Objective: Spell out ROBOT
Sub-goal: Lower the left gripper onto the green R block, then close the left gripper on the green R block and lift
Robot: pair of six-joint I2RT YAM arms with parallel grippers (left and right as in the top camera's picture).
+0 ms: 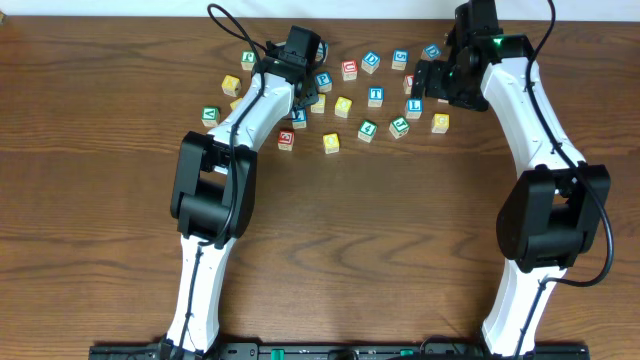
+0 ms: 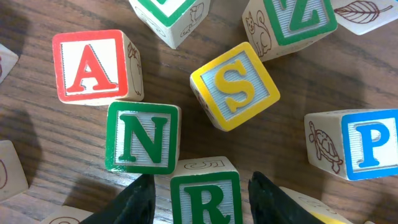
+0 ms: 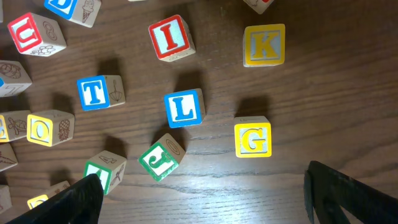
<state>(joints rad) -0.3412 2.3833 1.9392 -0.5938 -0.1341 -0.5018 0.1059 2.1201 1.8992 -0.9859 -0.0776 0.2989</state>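
Note:
My left gripper (image 2: 202, 186) is open, with its two black fingers on either side of a green R block (image 2: 205, 199) on the table; small gaps show on both sides. In the overhead view it (image 1: 303, 98) is low over the left part of the scattered blocks. My right gripper (image 3: 202, 177) is wide open and empty above bare wood, just below a green J block (image 3: 160, 157) and a yellow G block (image 3: 252, 138). A yellow O block (image 3: 40, 127) and a blue T block (image 3: 93, 92) lie to its left. In the overhead view the right gripper (image 1: 428, 82) is over the right part of the blocks.
A green N block (image 2: 143, 137) touches the R's upper left corner. A red A (image 2: 90, 65), yellow S (image 2: 233, 84) and blue P (image 2: 367, 143) lie around it. A blue L (image 3: 183, 107), red I (image 3: 169, 37) and yellow K (image 3: 264, 45) lie beyond the right gripper.

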